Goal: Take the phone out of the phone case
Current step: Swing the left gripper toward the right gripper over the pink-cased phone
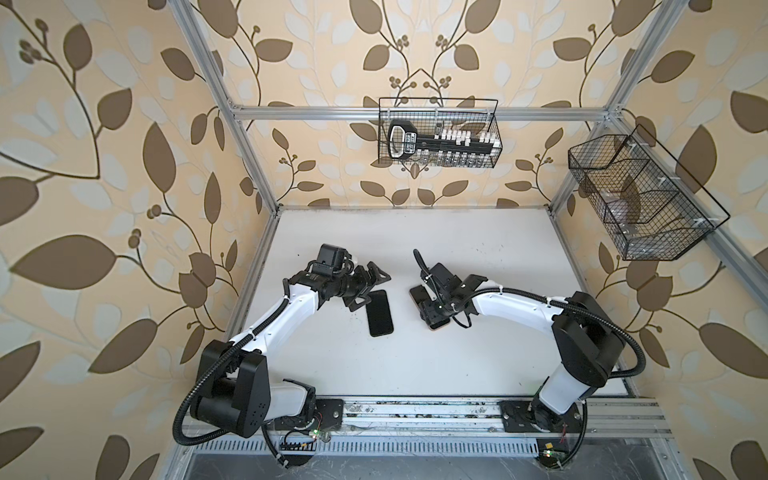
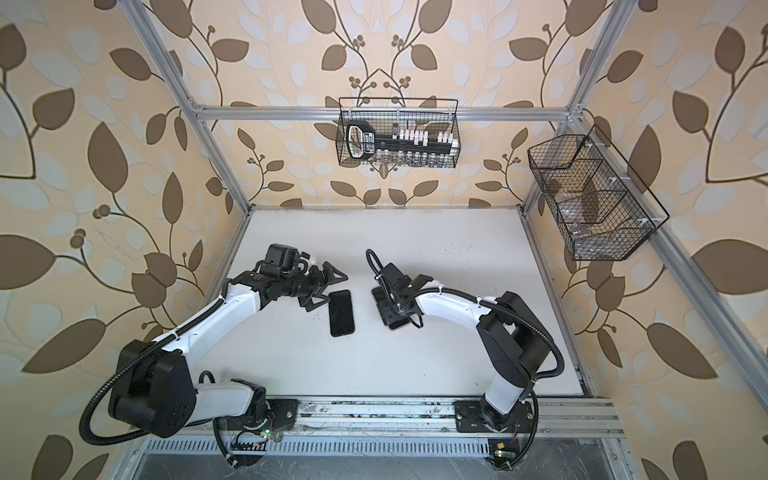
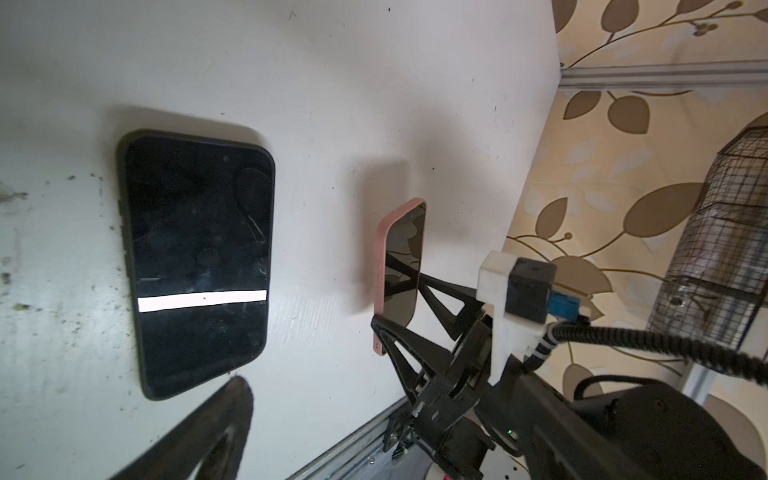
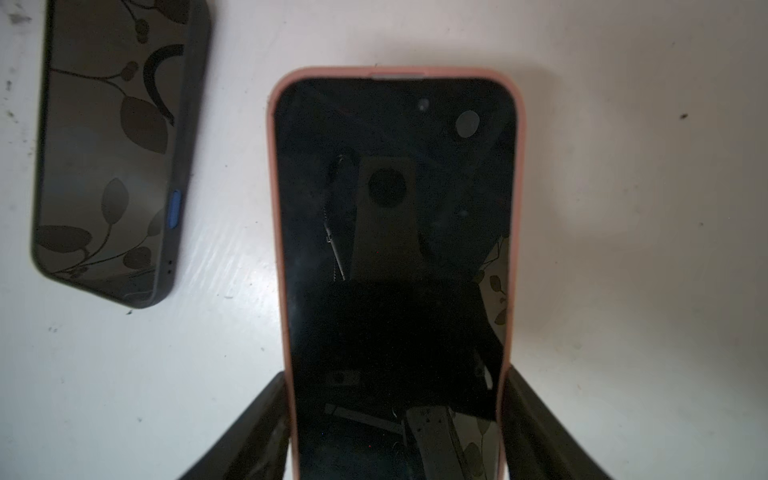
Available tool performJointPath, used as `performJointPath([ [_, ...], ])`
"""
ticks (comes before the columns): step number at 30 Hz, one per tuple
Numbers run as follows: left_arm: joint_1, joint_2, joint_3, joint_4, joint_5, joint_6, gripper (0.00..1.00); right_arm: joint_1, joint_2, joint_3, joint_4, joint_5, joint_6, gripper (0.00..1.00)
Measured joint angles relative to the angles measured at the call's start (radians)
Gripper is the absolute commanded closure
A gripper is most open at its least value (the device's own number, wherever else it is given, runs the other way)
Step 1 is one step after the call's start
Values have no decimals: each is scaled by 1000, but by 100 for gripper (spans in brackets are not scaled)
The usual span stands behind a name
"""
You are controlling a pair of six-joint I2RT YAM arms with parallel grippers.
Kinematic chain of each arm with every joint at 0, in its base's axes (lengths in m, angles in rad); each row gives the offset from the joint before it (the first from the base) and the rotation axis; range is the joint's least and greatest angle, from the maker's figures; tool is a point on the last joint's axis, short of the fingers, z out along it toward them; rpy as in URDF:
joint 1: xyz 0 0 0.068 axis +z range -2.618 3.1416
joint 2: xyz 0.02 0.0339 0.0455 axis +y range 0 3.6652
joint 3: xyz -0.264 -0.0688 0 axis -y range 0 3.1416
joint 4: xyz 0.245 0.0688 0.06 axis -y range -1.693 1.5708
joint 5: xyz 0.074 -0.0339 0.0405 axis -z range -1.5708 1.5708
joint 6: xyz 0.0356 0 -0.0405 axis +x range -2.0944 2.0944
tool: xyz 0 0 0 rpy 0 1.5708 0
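A black phone lies flat on the white table, screen up, with a blue side button showing (image 4: 112, 166) (image 3: 195, 257). To its right, my right gripper (image 1: 432, 309) (image 2: 390, 309) (image 4: 397, 415) is shut on another phone (image 4: 395, 249), a dark screen with a pink edge. Its fingers (image 4: 257, 428) press the two long sides. The phone (image 3: 401, 266) is held tilted, a little above the table. My left gripper (image 1: 370, 289) (image 2: 326, 289) stands open and empty at the black phone's far-left corner.
A wire basket (image 1: 438, 133) holding a black tool hangs on the back wall. Another wire basket (image 1: 640, 199) hangs on the right wall. Aluminium frame posts border the table (image 1: 457, 365), and a metal rail (image 1: 415, 409) runs along the front.
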Motion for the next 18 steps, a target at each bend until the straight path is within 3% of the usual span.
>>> performJointPath([
  [9, -63, 64, -5, 174, 69, -48, 6, 26, -75, 25, -21, -41, 0, 47],
  [18, -124, 114, -5, 235, 71, -63, 17, 45, -108, 73, -37, -72, 1, 47],
])
